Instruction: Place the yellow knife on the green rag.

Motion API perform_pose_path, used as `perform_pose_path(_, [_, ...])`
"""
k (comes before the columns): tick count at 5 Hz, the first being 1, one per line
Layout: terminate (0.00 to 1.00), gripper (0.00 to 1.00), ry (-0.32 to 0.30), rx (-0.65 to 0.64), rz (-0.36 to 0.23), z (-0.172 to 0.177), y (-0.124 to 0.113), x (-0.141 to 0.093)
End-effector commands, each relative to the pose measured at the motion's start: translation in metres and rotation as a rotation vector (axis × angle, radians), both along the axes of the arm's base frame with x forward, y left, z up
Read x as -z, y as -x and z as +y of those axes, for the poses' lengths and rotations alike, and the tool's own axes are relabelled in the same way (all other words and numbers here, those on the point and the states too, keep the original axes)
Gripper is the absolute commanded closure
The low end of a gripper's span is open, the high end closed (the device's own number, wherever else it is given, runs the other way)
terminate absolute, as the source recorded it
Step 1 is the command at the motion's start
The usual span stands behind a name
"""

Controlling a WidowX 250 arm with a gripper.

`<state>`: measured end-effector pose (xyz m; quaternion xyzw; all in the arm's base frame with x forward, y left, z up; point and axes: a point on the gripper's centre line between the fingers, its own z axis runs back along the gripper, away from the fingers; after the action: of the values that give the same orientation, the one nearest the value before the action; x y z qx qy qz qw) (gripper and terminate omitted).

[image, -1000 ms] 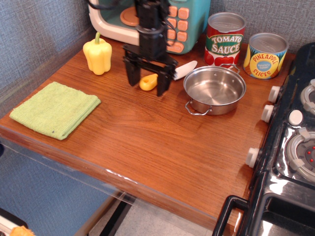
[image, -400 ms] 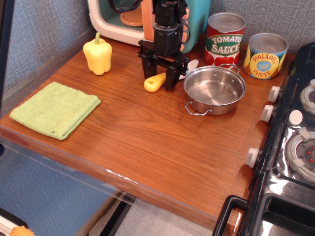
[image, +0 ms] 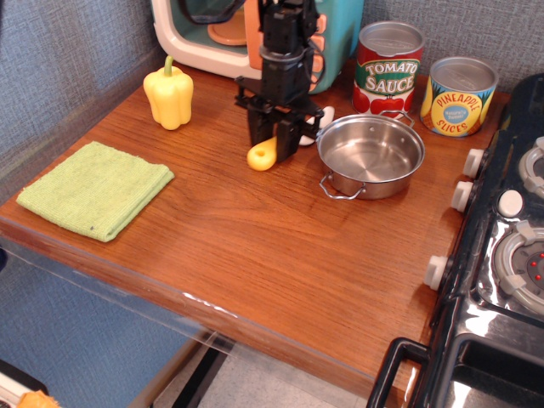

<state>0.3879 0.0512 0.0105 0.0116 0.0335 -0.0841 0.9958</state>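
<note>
The yellow knife [image: 262, 155] lies on the wooden table just left of the steel pot; its rounded yellow handle end sticks out toward the front and a bit of white blade [image: 325, 114] shows behind. My gripper [image: 274, 146] points straight down over it, with the black fingers [image: 257, 129] closed in on either side of the handle. I cannot tell whether the knife is off the table. The green rag [image: 95, 189] lies flat at the table's front left corner, well to the left of the gripper, with nothing on it.
A yellow bell pepper [image: 169, 95] stands at the back left. A steel pot [image: 371, 155] sits right beside the gripper. A tomato sauce can [image: 388, 68], a pineapple can [image: 459, 95] and a toy microwave [image: 191, 38] line the back. A toy stove [image: 510, 255] bounds the right.
The gripper shifted right along the knife, then lowered and narrowed its fingers onto the handle. The handle end has swung a little toward the front.
</note>
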Motion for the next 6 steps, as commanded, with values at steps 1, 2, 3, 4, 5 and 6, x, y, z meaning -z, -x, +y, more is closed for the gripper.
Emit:
perform_pose_path(1, [0.0, 1.0, 0.072, -0.024, -0.113, 0.023, 0.035, -0.072])
perform_pose_path(2, [0.0, 1.0, 0.037, -0.076, -0.126, 0.062, 0.08, -0.082])
perform_pose_path(3, [0.0, 1.0, 0.005, -0.114, -0.108, 0.096, 0.117, -0.075])
perform_pose_path(4, [0.0, 1.0, 0.0, -0.173, -0.099, 0.118, 0.133, -0.064])
perform_pose_path(5, [0.0, 1.0, 0.001, -0.207, -0.097, 0.126, 0.134, -0.06])
perform_pose_path(6, [0.0, 1.0, -0.001, -0.219, -0.09, 0.127, 0.134, -0.058])
